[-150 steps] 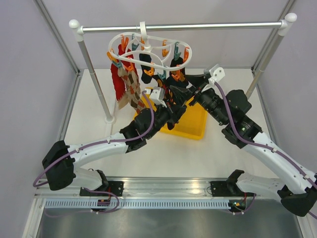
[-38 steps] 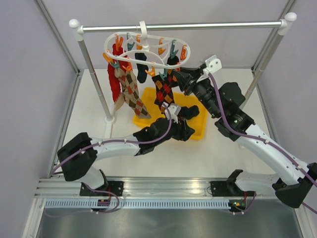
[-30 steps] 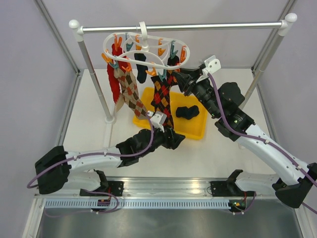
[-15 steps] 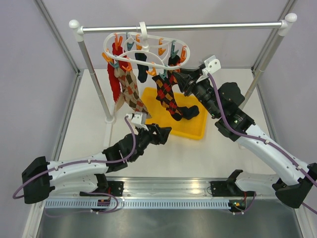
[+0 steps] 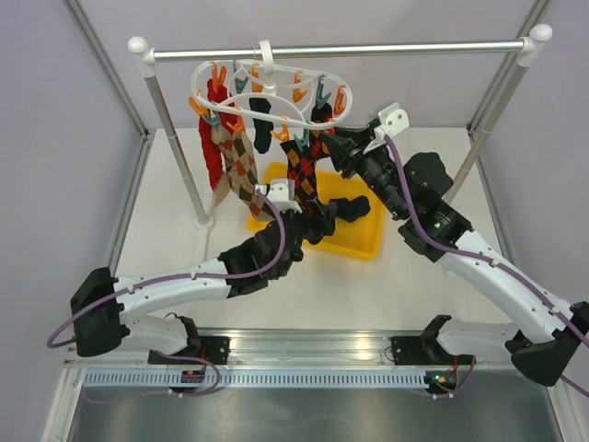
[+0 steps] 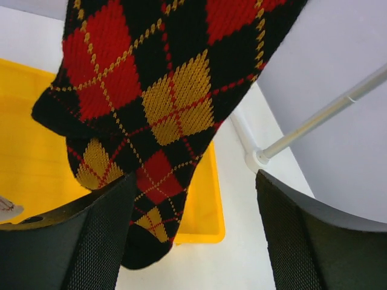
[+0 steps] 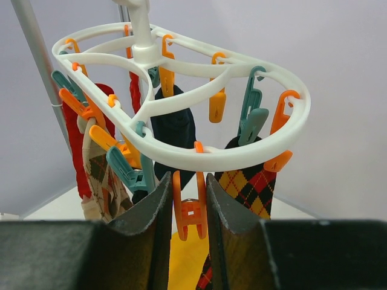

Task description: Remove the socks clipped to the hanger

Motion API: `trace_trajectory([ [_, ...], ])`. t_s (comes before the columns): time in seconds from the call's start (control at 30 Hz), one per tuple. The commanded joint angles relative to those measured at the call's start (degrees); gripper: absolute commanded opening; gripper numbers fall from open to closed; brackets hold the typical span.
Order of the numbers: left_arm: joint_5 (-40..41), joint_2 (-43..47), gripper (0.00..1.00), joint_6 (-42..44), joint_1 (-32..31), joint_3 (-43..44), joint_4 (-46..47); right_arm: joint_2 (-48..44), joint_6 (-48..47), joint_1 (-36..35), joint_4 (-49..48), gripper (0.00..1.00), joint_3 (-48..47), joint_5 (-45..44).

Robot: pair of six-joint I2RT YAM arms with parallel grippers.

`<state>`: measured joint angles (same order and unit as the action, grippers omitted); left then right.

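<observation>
The white oval hanger (image 5: 267,97) (image 7: 181,115) hangs from the rail with several socks clipped to it. From left to right they are a plain red one (image 5: 210,152), a beige argyle one (image 5: 241,173), a dark one (image 5: 263,124) and two black, red and yellow argyle socks (image 5: 302,168) (image 6: 151,103). My left gripper (image 5: 317,221) (image 6: 193,232) is open just below one of those two argyle socks, whose toe hangs by the left finger (image 6: 91,241). My right gripper (image 5: 337,147) (image 7: 190,205) is shut on an orange peg (image 7: 190,208) at the hanger's near rim. Nothing shows in that peg.
A yellow tray (image 5: 363,241) (image 6: 202,205) sits under the hanger with a dark sock (image 5: 354,210) lying in it. The silver rail (image 5: 368,48) stands on two posts, and one foot (image 6: 257,158) is near the tray. Metal frame uprights border the table.
The left arm left a dark sock in the tray and drew back toward the near left. It then swung up under the argyle socks with its jaws widening. The right arm held still.
</observation>
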<state>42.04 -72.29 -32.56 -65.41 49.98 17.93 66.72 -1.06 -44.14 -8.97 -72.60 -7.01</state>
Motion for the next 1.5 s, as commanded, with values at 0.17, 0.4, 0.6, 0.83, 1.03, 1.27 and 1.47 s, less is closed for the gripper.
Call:
trace_trajectory([
  [0.17,10.60,-7.69,0.81,-2.25,-0.51,12.25,-14.68,0.43,0.71,-0.33,0.53,0.04,-2.46,-0.64],
  [0.4,12.89,-11.03,0.79,-2.86,-0.51,14.97,-17.58,0.52,1.06,-0.24,0.62,0.04,-2.72,-0.20],
  [0.6,13.42,-12.69,0.80,-2.25,-0.34,16.90,-18.97,0.61,1.06,-0.33,0.80,0.04,-3.08,0.06],
  [0.83,14.38,-14.71,0.83,-2.42,-0.07,19.54,-21.62,0.26,1.06,-0.25,1.24,0.04,-3.25,0.24],
  [1.03,14.38,-15.95,0.78,-4.18,1.07,19.81,-23.47,0.08,1.06,-0.25,1.59,0.05,-3.43,0.24],
  [1.27,13.51,-17.44,0.49,-4.01,1.77,19.46,-23.29,-0.01,1.06,-0.33,2.03,0.04,-3.78,0.41],
  [1.47,12.80,-17.18,0.21,-2.87,1.77,19.11,-23.12,-0.45,1.06,-0.33,2.20,0.05,-3.43,-0.11],
])
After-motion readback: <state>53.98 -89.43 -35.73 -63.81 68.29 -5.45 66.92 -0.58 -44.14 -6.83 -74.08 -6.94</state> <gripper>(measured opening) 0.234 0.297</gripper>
